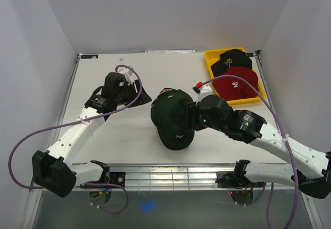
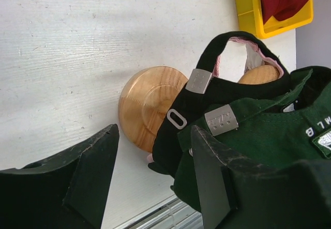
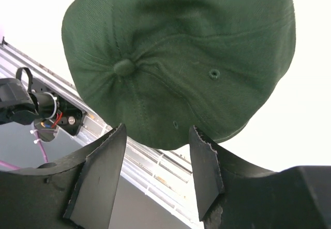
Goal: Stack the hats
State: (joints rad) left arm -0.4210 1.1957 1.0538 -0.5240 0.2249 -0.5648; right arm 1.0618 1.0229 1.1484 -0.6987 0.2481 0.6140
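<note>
Bare table (image 1: 129,141) lies open between the left arm (image 1: 77,131) and the green cap (image 1: 173,120), and behind the cap too. The right arm (image 1: 227,118) crowds the cap's right side. A yellow tray (image 1: 209,58) holding a red cap (image 1: 235,84) and a black cap (image 1: 235,59) fills the back right corner.

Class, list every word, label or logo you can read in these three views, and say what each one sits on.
"MLB": pale letters, turned sideways, on the dark green cap, left wrist view; first letter uncertain.
Too blurred to read: embossed letters on the metal buckle tag of that cap's strap.
Too small to read: white logo on the red cap.
Too small to read: pale logo on the black cap.
</note>
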